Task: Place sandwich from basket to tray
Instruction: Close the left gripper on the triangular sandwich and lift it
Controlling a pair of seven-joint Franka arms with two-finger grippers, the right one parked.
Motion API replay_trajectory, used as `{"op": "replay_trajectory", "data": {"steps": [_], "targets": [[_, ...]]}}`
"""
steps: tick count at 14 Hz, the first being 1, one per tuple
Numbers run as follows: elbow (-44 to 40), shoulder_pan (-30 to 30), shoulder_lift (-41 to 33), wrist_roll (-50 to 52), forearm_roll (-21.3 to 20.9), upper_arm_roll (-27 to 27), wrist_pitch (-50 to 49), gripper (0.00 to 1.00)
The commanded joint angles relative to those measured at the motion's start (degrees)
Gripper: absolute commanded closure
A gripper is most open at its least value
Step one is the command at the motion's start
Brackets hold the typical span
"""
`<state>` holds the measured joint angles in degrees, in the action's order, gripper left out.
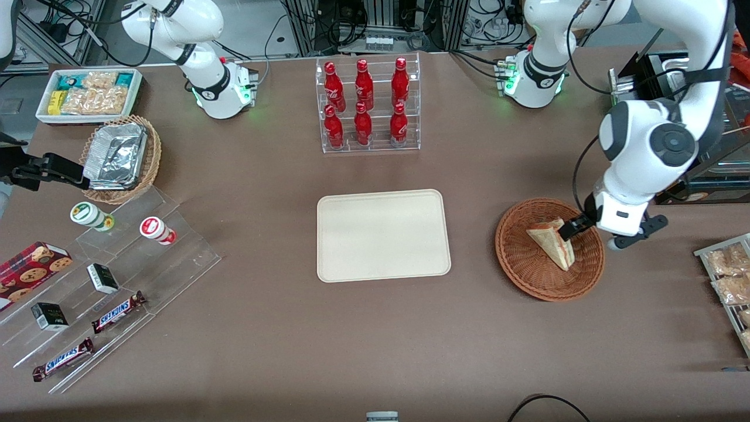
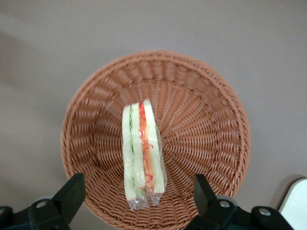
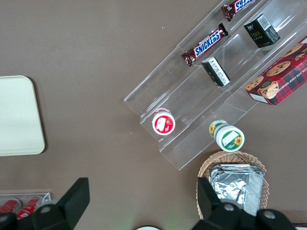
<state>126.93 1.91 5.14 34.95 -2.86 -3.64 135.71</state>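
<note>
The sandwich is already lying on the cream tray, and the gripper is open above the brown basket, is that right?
Not quite. The sandwich is in the reddish-brown basket, not on the tray, which has nothing on it. The left wrist view and the front view both show this. The rest holds: the gripper is open above the basket, its fingers still well above the sandwich.

"snickers" on two candy bars on acrylic steps
</note>
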Motion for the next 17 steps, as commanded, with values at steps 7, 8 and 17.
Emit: {"op": "replay_trajectory", "data": {"steps": [7, 8, 17], "targets": [[8.59, -0.24, 3.11, 4.25, -0.49, 0.13, 13.15, 0.0], [8.51, -0.16, 4.34, 4.42, -0.4, 0.13, 14.22, 0.0], [7.37, 0.37, 5.15, 6.62, -0.4, 0.13, 16.52, 1.0]]}}
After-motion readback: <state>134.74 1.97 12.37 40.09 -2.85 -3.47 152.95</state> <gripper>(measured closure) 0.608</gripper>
